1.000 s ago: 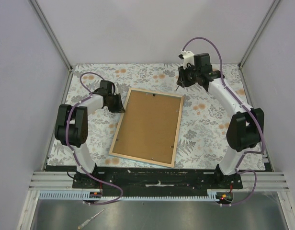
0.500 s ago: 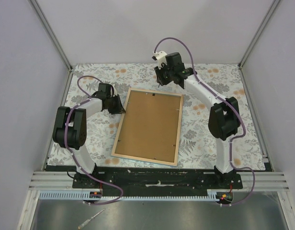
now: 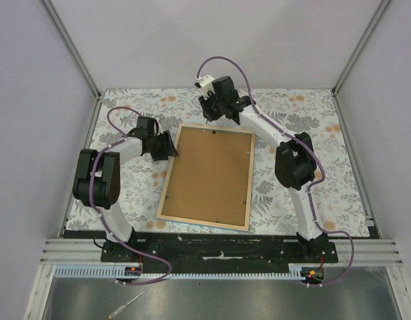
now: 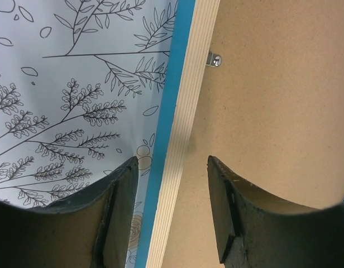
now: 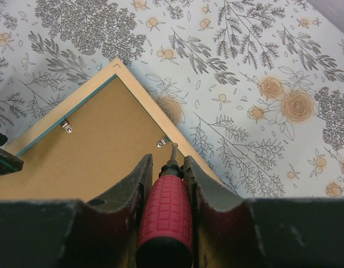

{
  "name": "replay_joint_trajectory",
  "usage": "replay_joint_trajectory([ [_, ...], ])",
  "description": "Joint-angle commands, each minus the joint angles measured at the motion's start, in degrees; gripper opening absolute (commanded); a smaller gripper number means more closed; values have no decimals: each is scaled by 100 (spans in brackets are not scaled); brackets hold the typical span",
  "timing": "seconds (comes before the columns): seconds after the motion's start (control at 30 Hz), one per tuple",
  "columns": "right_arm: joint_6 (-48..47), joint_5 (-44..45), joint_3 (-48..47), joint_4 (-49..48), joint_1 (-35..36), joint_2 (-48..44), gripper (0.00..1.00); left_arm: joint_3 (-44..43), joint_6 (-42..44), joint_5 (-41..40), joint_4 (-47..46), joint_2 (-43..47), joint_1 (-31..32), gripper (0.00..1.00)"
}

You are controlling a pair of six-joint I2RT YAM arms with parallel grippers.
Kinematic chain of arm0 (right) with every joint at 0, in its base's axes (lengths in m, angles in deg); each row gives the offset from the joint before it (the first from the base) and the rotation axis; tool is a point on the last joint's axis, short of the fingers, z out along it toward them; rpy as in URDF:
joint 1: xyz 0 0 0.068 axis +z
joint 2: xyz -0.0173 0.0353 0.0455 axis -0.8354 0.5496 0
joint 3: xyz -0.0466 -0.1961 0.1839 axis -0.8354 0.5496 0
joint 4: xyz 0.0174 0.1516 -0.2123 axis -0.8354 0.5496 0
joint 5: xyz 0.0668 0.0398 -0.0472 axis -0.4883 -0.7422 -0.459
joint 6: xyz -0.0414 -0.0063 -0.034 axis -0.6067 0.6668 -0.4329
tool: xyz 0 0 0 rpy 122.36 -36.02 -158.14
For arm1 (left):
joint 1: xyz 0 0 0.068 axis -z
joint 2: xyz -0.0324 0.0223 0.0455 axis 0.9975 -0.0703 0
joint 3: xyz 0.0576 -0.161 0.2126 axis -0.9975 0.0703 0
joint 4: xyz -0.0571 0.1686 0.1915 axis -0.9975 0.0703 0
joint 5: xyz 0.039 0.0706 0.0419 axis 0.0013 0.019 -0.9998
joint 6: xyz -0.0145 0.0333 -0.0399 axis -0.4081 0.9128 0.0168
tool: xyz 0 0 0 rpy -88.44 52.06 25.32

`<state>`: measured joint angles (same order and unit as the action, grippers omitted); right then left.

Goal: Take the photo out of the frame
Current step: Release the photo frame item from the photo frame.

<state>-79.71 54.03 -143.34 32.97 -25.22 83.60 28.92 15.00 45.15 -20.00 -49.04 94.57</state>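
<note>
The frame [image 3: 200,222] lies face down on the floral cover, its light wood rim [image 4: 186,111] and blue side showing. Inside it only the photo's plain brown board back [image 3: 209,173] shows; the printed side is hidden. My left gripper [image 3: 171,148] stands open at the frame's upper left edge, one finger [image 4: 124,212] over the cover and the other over the board. My right gripper [image 3: 209,117] hangs over the frame's top edge, shut on a red-handled screwdriver [image 5: 166,212]. The tool's tip sits by a small metal clip [image 5: 162,143] just inside the rim [image 5: 143,94].
More metal clips [image 4: 215,60] hold the board along the rim. The floral table cover [image 3: 292,167] spreads around the frame. Grey walls and metal posts close in the back and sides. A loose tool [image 3: 125,305] lies on the metal shelf below the arm bases.
My right arm has swung left along the frame's top edge, carrying the screwdriver. My left gripper has opened at the frame's left edge.
</note>
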Motion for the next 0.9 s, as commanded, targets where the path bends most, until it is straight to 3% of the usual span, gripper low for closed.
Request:
replay_joint_trajectory([
  [0.0,144,-163,-407,-58,46,119,0,-38,-123,-16,-303,239,-16,59],
  [0.53,381,-251,-882,161,213,602,0,103,-105,-122,-461,72,-16,55],
  [0.87,320,180,-988,179,257,796,0,156,-96,-183,-496,19,-16,54],
])
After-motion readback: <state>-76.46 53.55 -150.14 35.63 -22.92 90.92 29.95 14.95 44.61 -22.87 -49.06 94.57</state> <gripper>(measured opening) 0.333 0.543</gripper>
